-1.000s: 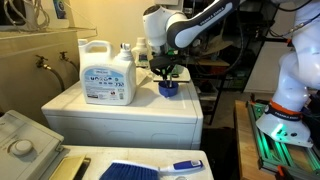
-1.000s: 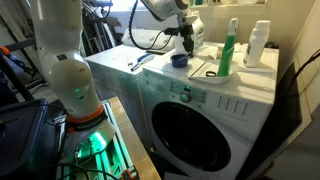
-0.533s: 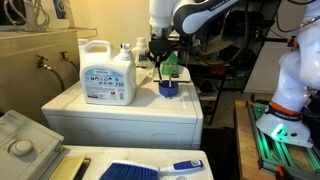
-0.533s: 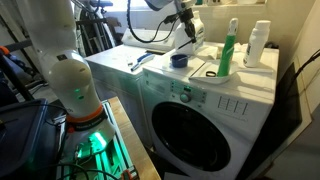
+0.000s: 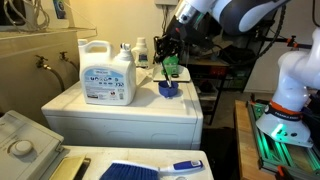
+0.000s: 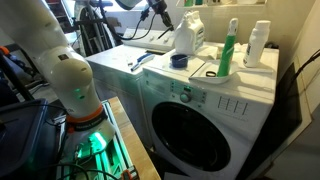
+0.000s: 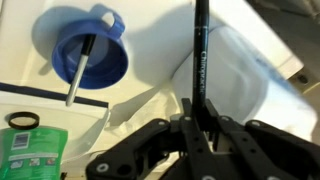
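Below me: washer top [image 5: 120, 112], white detergent jug [image 5: 107, 73] at its back. blue cup [image 7: 85, 50] on washer, grey pen [image 7: 80, 75] leaning inside. My gripper [image 7: 197, 125] hangs above, off cup's side, jaws pinching black pen [image 7: 200, 60] at one end. I judge pen light, stiff, slick, apt to swivel; mid-barrel hold safer.

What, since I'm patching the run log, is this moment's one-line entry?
gripper: shut on black pen | position: above, clear of blue cup | cup: on washer top, grey pen inside | nearby: white detergent jug
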You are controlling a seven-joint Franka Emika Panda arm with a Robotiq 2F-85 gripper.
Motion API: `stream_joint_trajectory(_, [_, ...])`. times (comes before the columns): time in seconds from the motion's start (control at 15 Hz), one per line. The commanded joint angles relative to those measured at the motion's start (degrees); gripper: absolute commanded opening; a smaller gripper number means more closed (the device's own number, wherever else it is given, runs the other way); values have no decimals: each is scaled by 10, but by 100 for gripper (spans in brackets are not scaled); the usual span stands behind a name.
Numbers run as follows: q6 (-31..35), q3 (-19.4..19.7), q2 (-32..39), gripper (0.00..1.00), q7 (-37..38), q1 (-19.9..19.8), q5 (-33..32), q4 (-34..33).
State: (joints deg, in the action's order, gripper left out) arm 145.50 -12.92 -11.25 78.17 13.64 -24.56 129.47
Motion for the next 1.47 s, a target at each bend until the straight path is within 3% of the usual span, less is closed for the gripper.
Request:
stream_joint_trajectory(0.0, [26, -34, -19, 14, -22, -18, 26, 21])
stream_joint_trajectory(0.27, [52, -48, -53, 14, -49, -14, 51, 53])
stream_joint_trajectory(0.33, [53, -47, -53, 4, -52, -15, 51, 54])
stream_joint_trajectory(0.4, [98, -58, -42, 4, -67, 6, 63, 53])
stream_joint_trajectory(0.53, [146, -103, -36, 4, -56, 9, 50, 45])
stream_joint_trajectory(0.6, [167, -101, -30, 4, -46, 31, 27, 41])
stream_joint_trajectory(0.87, [241, -131, -15, 4, -105, 87, 49, 48])
stream_joint_trajectory(1.0, [255, -143, 7, 4, -133, 88, 7, 43])
stream_joint_trajectory(1.07, [229, -142, -13, 14, -102, 85, 27, 41])
stream_joint_trajectory(1.27, [242, -145, 5, 14, -124, 89, 15, 41])
stream_joint_trajectory(1.33, [243, -144, 8, 4, -127, 89, 14, 40])
stream_joint_trajectory(1.4, [248, -151, 20, 4, -126, 92, 12, 40])
